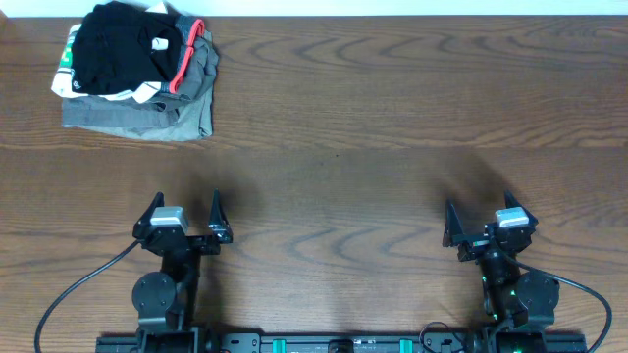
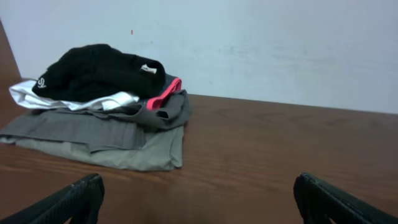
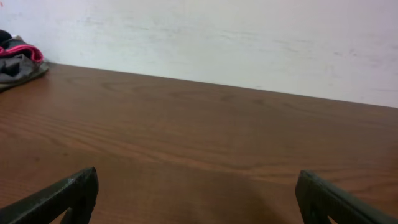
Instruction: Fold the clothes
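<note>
Far-left corner: black garment bunched atop pile, apparently awaiting folding.
Near edge: my left gripper, right gripper wide, empty.

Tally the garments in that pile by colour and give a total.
Black: 1, the black soft-fabric garment on top.
White: 1, the white garment with a green patch.
Grey: seemingly 2 by shade, a darker grey folded garment with pink-red trim and a lighter grey folded garment beneath.
Total: 4.
</note>
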Robot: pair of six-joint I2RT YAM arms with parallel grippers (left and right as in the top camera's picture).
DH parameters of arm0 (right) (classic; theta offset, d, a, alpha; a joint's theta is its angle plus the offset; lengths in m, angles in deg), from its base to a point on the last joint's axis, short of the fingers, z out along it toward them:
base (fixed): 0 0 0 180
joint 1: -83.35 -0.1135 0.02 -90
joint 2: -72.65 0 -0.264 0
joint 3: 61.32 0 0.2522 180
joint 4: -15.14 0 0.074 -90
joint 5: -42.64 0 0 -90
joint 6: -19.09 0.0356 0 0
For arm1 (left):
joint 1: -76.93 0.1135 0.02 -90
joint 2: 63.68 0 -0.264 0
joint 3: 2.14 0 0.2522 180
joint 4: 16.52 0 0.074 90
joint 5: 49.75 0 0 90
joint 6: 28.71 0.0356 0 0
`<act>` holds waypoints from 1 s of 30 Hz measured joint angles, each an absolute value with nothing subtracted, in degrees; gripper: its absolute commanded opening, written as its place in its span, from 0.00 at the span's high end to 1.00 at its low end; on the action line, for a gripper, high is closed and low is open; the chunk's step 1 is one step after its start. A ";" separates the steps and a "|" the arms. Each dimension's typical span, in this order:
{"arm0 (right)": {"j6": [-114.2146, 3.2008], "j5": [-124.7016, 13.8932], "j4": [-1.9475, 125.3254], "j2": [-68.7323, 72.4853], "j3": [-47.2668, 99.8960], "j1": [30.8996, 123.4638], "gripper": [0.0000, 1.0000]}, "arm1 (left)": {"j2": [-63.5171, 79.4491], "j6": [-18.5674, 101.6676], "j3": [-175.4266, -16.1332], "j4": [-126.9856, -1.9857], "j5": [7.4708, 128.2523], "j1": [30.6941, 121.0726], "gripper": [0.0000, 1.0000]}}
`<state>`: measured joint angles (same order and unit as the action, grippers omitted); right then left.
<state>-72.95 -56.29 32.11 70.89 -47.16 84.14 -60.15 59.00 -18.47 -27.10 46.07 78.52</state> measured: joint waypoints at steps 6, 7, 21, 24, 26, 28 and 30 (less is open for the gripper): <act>-72.95 -56.29 32.11 70.89 -47.16 84.14 0.01 | -62.88 61.04 -16.35 -28.63 46.07 78.41 0.02; -72.95 -56.29 32.11 70.89 -47.16 84.14 0.01 | -62.88 61.21 -16.35 -29.02 46.07 78.36 0.02; -72.95 -56.29 32.11 70.89 -47.16 84.14 0.01 | -62.99 61.76 -16.70 -31.49 44.12 78.32 0.02; -72.95 -56.29 32.11 70.89 -47.16 84.14 0.01 | -62.99 61.76 -16.72 -31.51 44.12 78.32 0.02; -72.95 -56.29 32.11 70.89 -47.16 84.14 0.01 | -62.99 61.76 -16.72 -31.51 44.12 78.32 0.02; -72.95 -56.29 32.11 70.89 -47.16 84.14 0.01 | -62.99 61.76 -16.72 -31.51 44.12 78.32 0.02; -72.95 -56.29 32.11 70.89 -47.16 84.14 0.01 | -62.99 61.76 -16.72 -31.51 44.12 78.32 0.02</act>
